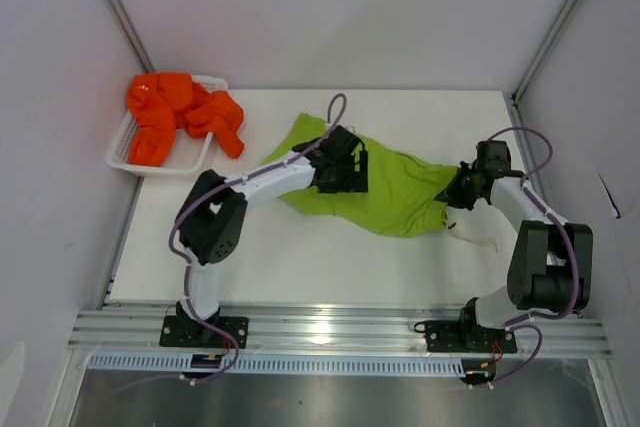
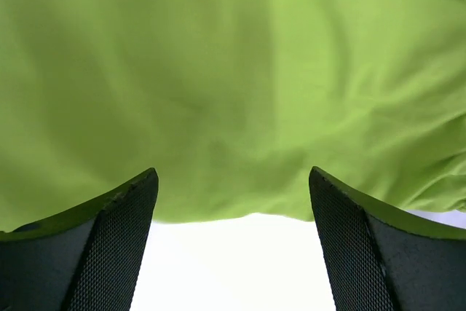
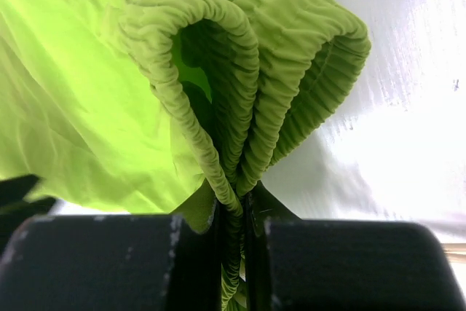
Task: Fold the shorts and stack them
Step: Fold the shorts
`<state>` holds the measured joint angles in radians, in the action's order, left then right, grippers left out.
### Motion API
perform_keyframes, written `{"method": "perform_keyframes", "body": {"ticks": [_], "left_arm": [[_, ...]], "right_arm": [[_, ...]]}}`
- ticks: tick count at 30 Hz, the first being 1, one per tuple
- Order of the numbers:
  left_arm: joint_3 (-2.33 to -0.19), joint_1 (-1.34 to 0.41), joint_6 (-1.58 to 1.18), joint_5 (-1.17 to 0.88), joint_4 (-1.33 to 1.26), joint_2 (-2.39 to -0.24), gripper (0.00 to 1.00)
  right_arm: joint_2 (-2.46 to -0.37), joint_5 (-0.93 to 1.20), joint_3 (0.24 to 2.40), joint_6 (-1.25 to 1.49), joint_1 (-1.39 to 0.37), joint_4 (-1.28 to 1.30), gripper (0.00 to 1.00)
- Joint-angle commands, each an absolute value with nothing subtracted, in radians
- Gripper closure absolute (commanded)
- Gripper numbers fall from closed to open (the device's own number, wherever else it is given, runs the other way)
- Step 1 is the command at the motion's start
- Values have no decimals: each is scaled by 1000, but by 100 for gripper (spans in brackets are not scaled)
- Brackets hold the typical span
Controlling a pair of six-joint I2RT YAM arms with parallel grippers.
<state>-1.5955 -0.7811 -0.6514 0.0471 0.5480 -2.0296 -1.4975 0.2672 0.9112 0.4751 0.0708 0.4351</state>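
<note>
The lime green shorts (image 1: 395,192) lie spread across the middle of the table. My right gripper (image 1: 452,194) is shut on their ribbed elastic waistband (image 3: 233,143) at the shorts' right end, the band bunched between the jaws. My left gripper (image 1: 338,179) is open over the shorts' left part; in the left wrist view the green cloth (image 2: 233,85) fills the frame beyond the fingertips (image 2: 135,202), with white table between them. The orange shorts (image 1: 180,117) sit crumpled in the white mesh basket (image 1: 125,152) at the back left.
A white drawstring (image 1: 475,237) trails on the table near the right arm. Grey walls and metal frame posts close in the table at back and both sides.
</note>
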Motion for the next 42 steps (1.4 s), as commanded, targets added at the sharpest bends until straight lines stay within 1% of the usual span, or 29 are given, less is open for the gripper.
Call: {"method": "perform_keyframes", "body": {"ticks": [1,4,7,8,12,17,21,24,30,33,35,37,42], "left_arm": [[-1454,-716,-644,8,375,-1907,15],[-1393,-692,-644,20,338,-1887,20],[-1387,-672,-620,76,373,-1902,24],[-1376,-660,-615,84,376,-1904,28],[-1319,-644,-623,123,367,-1896,38],[-1203,-653,-705,127,328,-1895,45],[-1094,-695,-773,159,282,-1859,46],[-1037,-739,-824,184,264,-1824,46],[-997,-810,-900,215,279,-1766,46],[-997,-824,-916,241,298,-1732,44],[-1029,-810,-896,259,316,-1729,42],[-1113,-778,-856,282,374,-1741,41],[-1279,-739,-776,319,439,-1766,43]], "right_arm": [[-1477,241,963,402,71,483,100],[-1500,201,994,367,49,505,100],[-1538,126,1055,365,20,537,100],[-1546,101,1080,367,14,538,100],[-1580,75,1124,371,3,540,100],[-1653,80,1215,361,-25,549,100],[-1710,127,1282,341,-47,558,100],[-1715,152,1289,324,-75,551,100],[-1700,140,1295,293,-86,587,100],[-1686,103,1302,273,-86,620,100],[-1684,97,1307,268,-84,623,100],[-1689,103,1316,270,-84,627,100],[-1706,95,1403,256,-94,705,100]]}}
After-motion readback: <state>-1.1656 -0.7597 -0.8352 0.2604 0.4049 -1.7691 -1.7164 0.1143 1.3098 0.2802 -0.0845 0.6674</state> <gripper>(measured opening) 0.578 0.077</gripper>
